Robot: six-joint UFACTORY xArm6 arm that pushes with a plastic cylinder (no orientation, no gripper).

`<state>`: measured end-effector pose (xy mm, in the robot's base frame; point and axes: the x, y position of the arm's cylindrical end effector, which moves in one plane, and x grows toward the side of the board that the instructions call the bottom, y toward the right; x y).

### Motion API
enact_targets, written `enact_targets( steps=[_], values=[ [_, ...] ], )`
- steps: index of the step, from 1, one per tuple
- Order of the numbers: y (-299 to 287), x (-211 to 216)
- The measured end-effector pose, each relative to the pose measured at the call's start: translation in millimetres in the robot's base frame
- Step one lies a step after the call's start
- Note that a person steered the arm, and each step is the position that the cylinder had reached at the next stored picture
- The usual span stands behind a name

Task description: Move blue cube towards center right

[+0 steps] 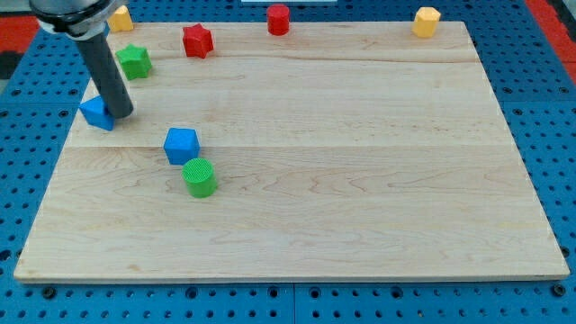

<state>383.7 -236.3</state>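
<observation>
1. Broadly, the counter (pixel 360 198) is a pale wooden board lying on a blue perforated base (pixel 558 108), and it fills most of the camera view.
2. The arm's dark rod (pixel 103 63) comes down from the view's top left corner; the end effector is this plain rod, with nothing that opens or closes and nothing held.
3. The tip (pixel 122 115) rests on the counter, touching the right side of a blue block (pixel 95 113) whose shape is partly hidden by the rod.
4. The blue cube (pixel 181 145) sits to the lower right of the tip, near it but apart, in the counter's left half.
5. A green cylinder (pixel 200 176) stands just below and slightly right of the blue cube, almost touching it.
6. A green star-like block (pixel 135 61) lies above the tip, just right of the rod.
7. A red star-like block (pixel 197 40) lies up and right of the tip, near the counter's top edge.
8. A red cylinder (pixel 278 19) stands at the top edge, further right.
9. A yellow block (pixel 427 21) sits near the top right corner, far from the tip.
10. Another yellow block (pixel 120 17) shows at the top left, beside the rod.
</observation>
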Motion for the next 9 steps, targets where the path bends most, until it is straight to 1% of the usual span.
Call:
enact_targets(
  steps=[1,2,3,5,7,8,9],
  values=[
    [-22,0],
    [-22,0],
    [0,0],
    [18,-5],
    [64,-42],
    [64,-26],
    [59,19]
  ],
)
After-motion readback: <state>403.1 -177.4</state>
